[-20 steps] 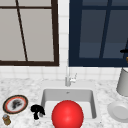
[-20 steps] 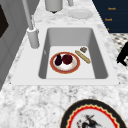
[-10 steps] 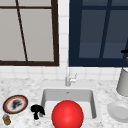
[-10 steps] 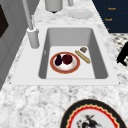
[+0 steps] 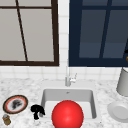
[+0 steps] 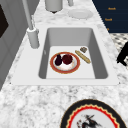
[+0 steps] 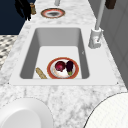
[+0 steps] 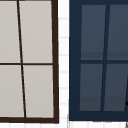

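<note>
The sink (image 6: pixel 100 60) holds a red-rimmed plate (image 6: pixel 77 65) with a dark eggplant (image 6: pixel 58 60) and a red fruit (image 6: pixel 67 59). The left hand (image 5: pixel 37 110) hangs at the sink's near left corner, fingers curled, holding nothing, near a patterned plate (image 5: pixel 15 104).

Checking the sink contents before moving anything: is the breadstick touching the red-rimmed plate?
Apart. In the left side view, bare sink floor shows between the breadstick and the red-rimmed plate; the right side view shows that gap too.
</note>
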`<move>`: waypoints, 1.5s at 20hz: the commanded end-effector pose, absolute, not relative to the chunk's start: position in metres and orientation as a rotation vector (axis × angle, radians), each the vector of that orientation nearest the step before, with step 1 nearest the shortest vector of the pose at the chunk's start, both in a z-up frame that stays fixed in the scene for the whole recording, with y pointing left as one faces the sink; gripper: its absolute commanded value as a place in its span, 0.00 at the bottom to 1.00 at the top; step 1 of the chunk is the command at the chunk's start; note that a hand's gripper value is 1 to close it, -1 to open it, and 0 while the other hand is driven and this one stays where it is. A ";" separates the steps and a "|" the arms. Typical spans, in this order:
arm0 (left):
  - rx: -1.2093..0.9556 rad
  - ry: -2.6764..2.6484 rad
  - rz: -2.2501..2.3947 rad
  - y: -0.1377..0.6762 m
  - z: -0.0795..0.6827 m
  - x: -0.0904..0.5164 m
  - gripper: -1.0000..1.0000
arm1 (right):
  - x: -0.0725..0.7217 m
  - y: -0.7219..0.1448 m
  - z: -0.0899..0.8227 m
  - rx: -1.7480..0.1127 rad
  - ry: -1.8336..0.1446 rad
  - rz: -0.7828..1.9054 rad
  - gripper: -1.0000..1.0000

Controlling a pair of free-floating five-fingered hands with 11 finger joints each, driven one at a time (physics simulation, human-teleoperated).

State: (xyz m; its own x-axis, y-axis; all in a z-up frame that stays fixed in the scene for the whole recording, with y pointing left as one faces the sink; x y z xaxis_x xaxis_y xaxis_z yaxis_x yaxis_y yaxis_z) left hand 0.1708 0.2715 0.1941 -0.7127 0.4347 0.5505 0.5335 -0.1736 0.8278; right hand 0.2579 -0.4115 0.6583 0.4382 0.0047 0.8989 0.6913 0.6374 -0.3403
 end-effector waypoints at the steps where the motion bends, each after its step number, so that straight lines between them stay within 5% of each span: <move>1: -1.158 -1.970 -2.047 0.272 0.194 0.171 0.50 | 0.258 -0.411 0.656 -0.768 -1.037 -0.496 1.00; 30: -1.158 -1.970 -2.047 0.272 0.194 0.171 0.50 | 0.078 -0.319 0.611 -0.994 -1.138 -0.793 1.00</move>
